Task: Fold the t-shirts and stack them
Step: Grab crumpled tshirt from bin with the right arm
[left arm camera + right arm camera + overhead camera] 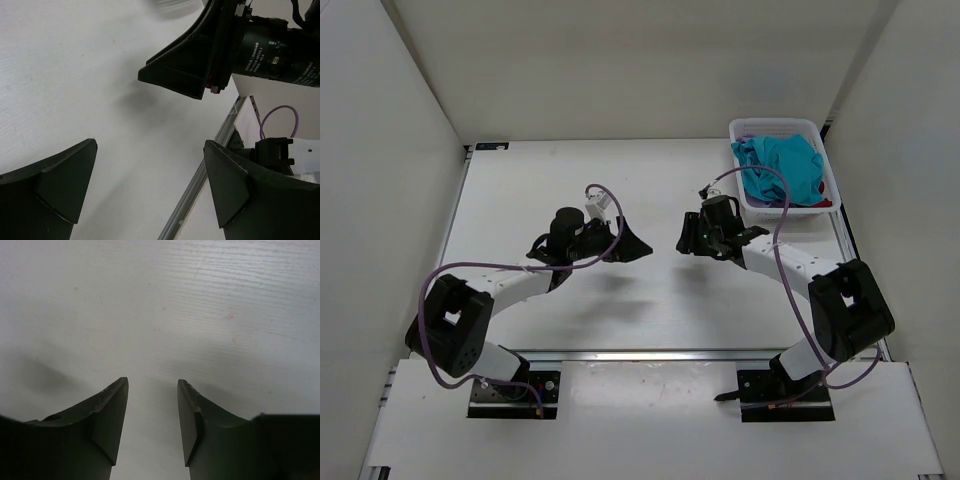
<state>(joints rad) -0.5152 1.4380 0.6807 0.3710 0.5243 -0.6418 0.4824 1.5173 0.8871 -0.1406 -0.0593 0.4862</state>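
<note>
The t-shirts lie crumpled in a white lattice basket (775, 124) at the far right. The teal one (782, 165) is on top. A sliver of the red one (823, 204) shows at the basket's near right corner, and a bit of lavender cloth (744, 141) at its far left. My left gripper (638, 245) (150, 145) is wide open and empty over bare table at the centre. My right gripper (686, 238) (152, 381) is open and empty, facing it a short gap away, and also shows in the left wrist view (190, 70).
White walls close the table on the left, far and right sides. A metal rail (200, 185) runs along the table's near edge. A purple cable (775, 215) loops from the right arm across the basket's near side.
</note>
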